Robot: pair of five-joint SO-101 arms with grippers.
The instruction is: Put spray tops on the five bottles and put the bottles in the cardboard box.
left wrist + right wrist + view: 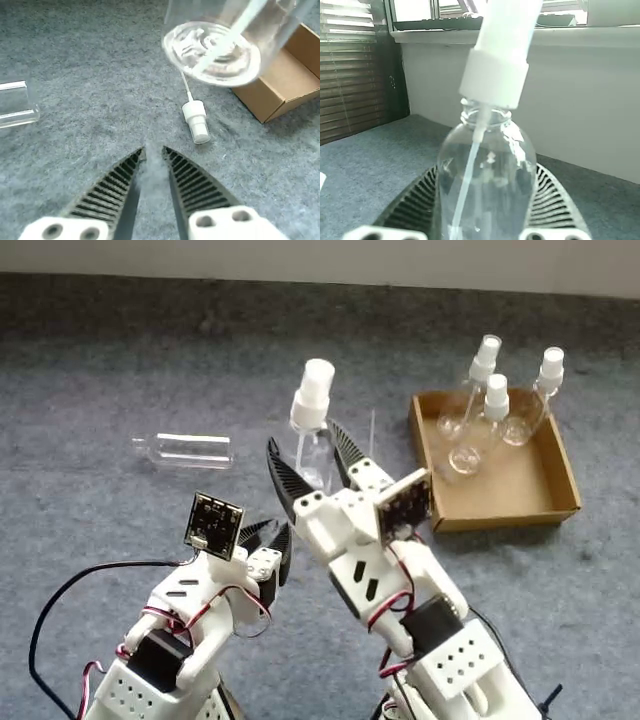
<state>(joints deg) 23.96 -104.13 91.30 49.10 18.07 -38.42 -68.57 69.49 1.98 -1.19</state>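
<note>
Your right gripper (300, 440) is clamped on an upright bottle (312, 458) wearing a spray top (313, 395) in the high view; your left gripper (270, 540) sits nearby, nearly closed and empty; a capless bottle (185, 450) lies on the carpet (100, 370); three capped bottles (480, 430) lie in the cardboard box (500, 512). In the left wrist view, a loose spray top (195, 120) lies just beyond your narrow fingers (115, 185); in the right wrist view, the held bottle's top leans askew.

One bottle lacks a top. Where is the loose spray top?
In the left wrist view the loose spray top lies on the carpet ahead of the left gripper, near the cardboard box.
</note>
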